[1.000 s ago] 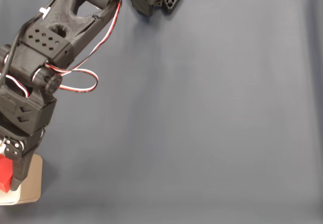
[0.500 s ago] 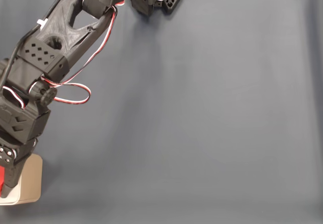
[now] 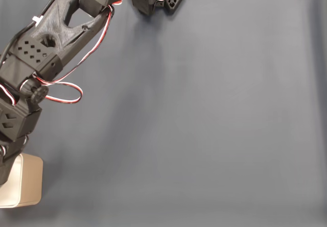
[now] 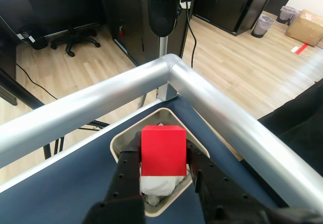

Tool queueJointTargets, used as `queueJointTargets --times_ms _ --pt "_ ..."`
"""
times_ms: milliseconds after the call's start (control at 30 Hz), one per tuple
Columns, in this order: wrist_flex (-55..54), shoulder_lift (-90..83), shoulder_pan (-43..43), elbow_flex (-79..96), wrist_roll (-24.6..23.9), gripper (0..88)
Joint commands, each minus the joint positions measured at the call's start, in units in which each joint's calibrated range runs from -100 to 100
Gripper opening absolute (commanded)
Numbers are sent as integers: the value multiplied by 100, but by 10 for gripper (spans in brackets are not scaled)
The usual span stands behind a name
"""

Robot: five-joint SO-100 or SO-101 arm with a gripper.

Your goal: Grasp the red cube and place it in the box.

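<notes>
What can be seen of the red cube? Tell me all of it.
The cube shows in the wrist view: bright red, plain-faced, sharp-edged, looking like matte plastic or foam. It sits upright, clamped between the black fingers of the gripper, one on each side. It hangs above the box, whose white lining shows just under it.

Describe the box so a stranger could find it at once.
Start in the wrist view at the table corner where two silver rails meet. Just inside it, on the dark blue mat, sits the box: cream, round-cornered, white paper inside, directly beneath the red cube held between the black fingers.
</notes>
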Motion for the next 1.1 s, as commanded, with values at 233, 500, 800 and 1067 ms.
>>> queueJointTargets --times_ms 233,500,800,1067 --pt "-91 -239 45 -282 -24 28" --pt "89 -413 31 -164 -122 426" --pt "302 -551 -5 -136 -147 500" --pt "302 -603 2 -136 -171 502"
